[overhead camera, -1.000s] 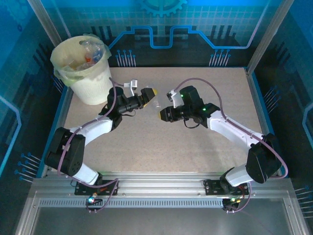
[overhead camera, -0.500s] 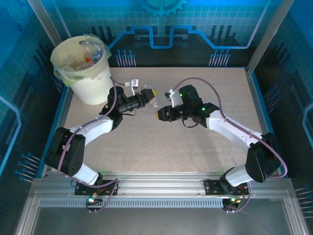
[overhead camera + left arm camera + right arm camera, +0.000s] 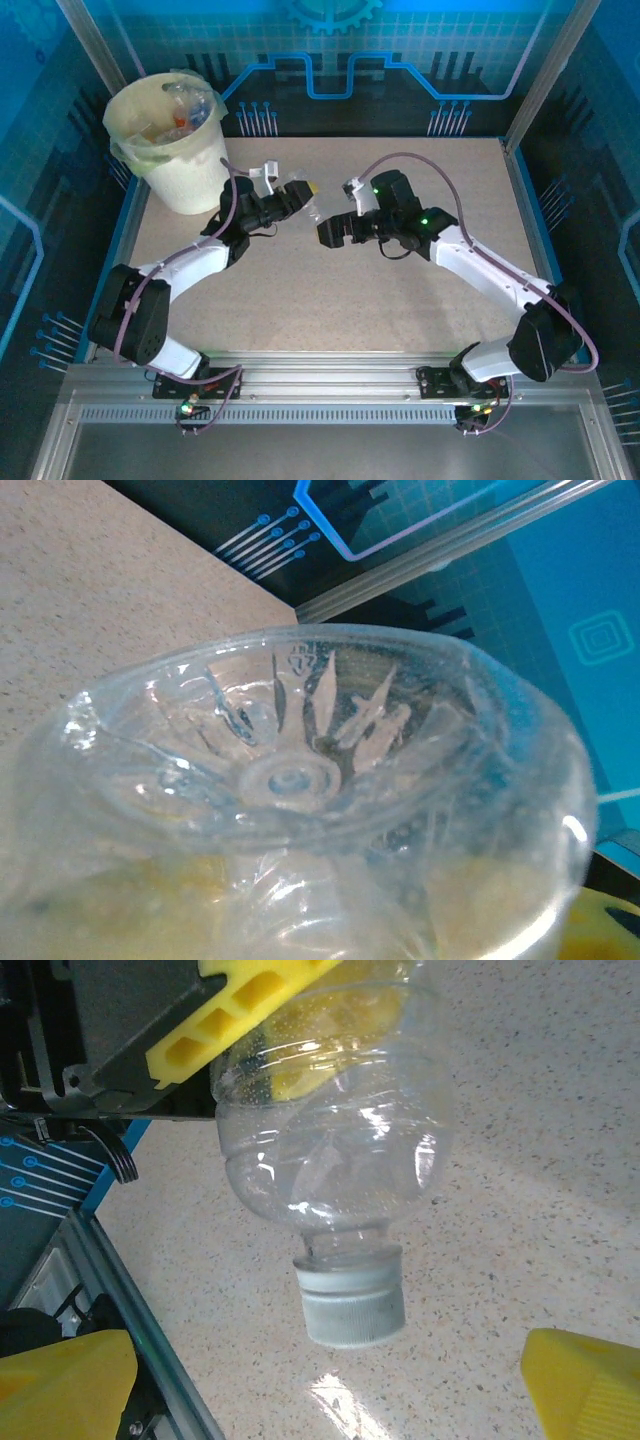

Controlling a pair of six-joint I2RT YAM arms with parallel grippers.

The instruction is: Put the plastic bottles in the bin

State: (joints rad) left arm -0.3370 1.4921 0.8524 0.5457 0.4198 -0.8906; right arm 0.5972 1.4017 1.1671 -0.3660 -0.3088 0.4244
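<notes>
Far to the left of the left fingers stood the bin (image 3: 172,172), big and round and cream-white, with a pale bag inside it. Some plastic bottles (image 3: 187,108) lay in the bin already, with bits of orange and blue showing.

The left gripper (image 3: 303,190) was near the bin but not touching it. Its yellow fingers (image 3: 245,1010) were clamped on one clear bottle (image 3: 330,1140). One finger pressed on the bottle's side, and the other showed yellow through the plastic. The bottle's star-shaped bottom sat right in front of the left wrist camera. Its grey-white cap (image 3: 350,1305) stuck out past the left fingers, toward the right arm. The bottle was up off the speckled table (image 3: 400,290).

Just to the right of it was the right gripper (image 3: 327,231). Its two yellow fingers (image 3: 65,1385) were wide apart and held nothing. The cap was near them, in line with the gap between them, but it did not touch either one.
</notes>
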